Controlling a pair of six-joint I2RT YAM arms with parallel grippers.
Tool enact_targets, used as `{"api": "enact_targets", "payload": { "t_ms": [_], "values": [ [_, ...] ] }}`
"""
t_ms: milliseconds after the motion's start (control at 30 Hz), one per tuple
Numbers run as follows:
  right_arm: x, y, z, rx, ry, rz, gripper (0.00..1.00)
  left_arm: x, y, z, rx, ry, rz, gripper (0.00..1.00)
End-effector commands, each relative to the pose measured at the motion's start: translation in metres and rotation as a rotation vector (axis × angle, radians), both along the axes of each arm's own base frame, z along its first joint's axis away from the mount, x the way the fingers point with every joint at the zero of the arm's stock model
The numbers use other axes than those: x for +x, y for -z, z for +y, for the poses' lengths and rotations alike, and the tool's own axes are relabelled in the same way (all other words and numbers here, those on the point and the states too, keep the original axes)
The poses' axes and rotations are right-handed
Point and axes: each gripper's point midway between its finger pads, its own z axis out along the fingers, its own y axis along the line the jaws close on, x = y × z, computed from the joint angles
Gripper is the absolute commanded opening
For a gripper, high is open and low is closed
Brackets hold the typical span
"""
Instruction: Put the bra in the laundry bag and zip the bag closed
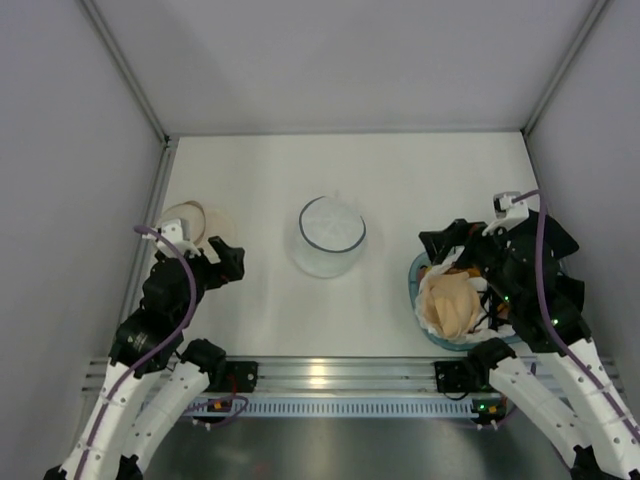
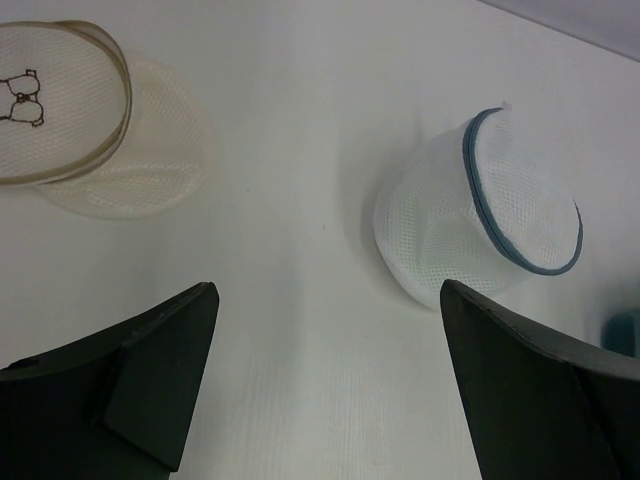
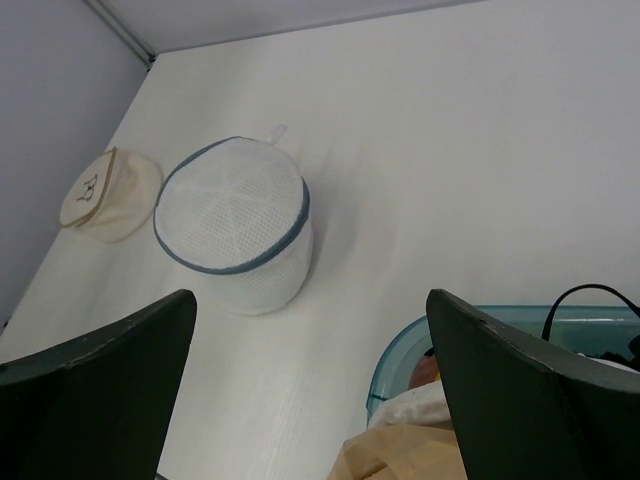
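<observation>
Altogether one laundry bag (image 1: 331, 235), one cream pouch (image 1: 190, 222), one basket (image 3: 388, 352) (full); both claws (image 2: 325, 290) (image 3: 310, 295) spread.

No legible text; pouch (image 2: 62, 115) mark unclear.

A: What colours are seen?
B: White shells below, black housings above, on the left arm (image 1: 160, 300) and right arm (image 1: 530, 300); purple cables (image 1: 541, 260) are run along both.
A: And the fingers (image 2: 150, 380)?
B: Black wedges.
</observation>
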Motion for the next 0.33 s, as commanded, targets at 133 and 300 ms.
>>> {"api": "enact_targets", "payload": {
  "t_ms": [133,300],
  "values": [
    [0.0084,-0.0153,0.0041,0.04,-0.001,-0.044,1.0,0.0031,-0.0021,0.0047,0.009,-0.025,-0.026,0.98],
    [0.0069,-0.014,0.0086,0.043,-0.029,-0.051,1.0,0.0029,-0.0011,0.0061,0.009,-0.033,-0.026,0.98]
  ]
}}
